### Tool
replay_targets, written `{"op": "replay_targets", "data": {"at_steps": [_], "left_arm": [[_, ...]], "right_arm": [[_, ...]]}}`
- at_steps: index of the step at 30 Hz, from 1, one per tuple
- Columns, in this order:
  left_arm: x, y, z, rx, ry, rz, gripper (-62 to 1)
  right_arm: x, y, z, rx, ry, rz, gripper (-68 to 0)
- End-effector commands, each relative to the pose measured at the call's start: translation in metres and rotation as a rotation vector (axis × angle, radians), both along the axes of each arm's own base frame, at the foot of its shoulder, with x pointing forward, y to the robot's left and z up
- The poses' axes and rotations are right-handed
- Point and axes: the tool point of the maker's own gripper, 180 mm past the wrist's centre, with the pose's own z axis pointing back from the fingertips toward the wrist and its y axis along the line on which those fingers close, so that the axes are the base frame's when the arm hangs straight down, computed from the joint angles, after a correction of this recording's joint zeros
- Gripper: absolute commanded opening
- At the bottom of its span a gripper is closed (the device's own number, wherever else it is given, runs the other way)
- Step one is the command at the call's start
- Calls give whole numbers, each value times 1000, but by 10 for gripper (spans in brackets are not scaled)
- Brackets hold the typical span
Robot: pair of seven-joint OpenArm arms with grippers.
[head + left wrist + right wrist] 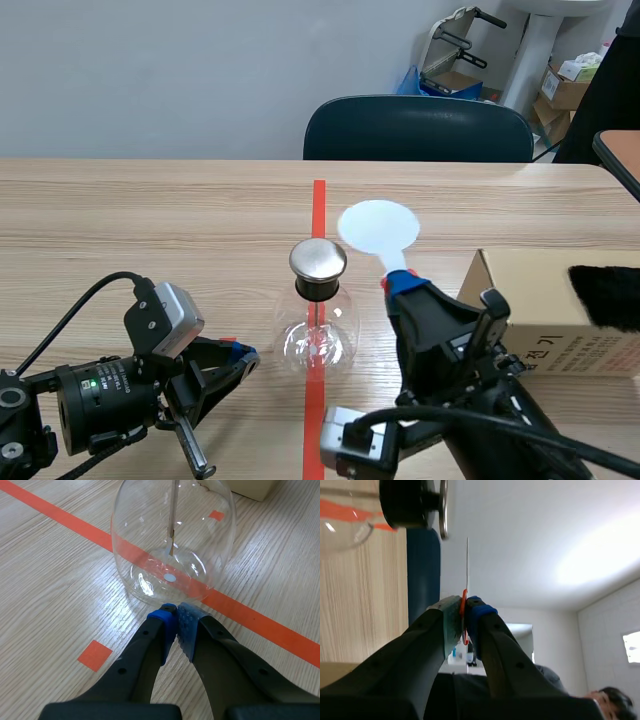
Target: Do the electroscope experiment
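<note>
The electroscope, a clear glass flask (318,340) with a black neck and a metal disc (318,258) on top, stands on the red tape line. My left gripper (245,357) lies low on the table just left of the flask, shut on nothing. In the left wrist view its tips (175,612) sit at the foot of the flask (172,540). My right gripper (400,283) is shut on the red handle of a round white paddle (378,226), held flat right of the disc. Seen edge-on, the paddle (467,565) is beside the disc (443,507), apart from it.
A cardboard box (545,300) lies at the right with a black furry cloth (608,295) on it. A dark chair (418,130) stands behind the table's far edge. A person's head (612,700) shows in the right wrist view.
</note>
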Motion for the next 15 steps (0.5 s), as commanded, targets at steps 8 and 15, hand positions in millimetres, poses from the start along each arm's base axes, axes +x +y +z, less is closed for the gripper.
{"op": "replay_targets", "data": {"at_steps": [8,15], "left_arm": [[5,-6,10,-26,-24,-3,-573],[5,-6,10,-26,-24,-3,-573]], "right_arm": [[-10,19,3,-15,-22,143,-669],[-17,28,2,-22,-18,206,-669]]}}
